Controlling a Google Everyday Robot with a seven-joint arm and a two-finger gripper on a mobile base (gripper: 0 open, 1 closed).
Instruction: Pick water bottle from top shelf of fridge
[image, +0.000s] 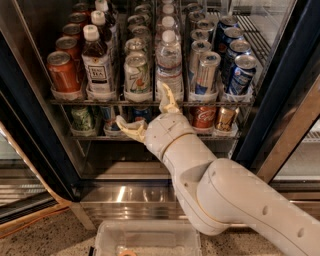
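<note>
Your tool (146, 113): jaws spread wide, empty, at 7 o'clock of water bottle (169, 67), before top shelf (115, 103) edge, fridge (30, 125).

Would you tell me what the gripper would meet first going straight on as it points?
Probably the front edge of the top shelf, under the pale can left of the water bottle; the open gripper hangs before it, depth unclear.
</note>
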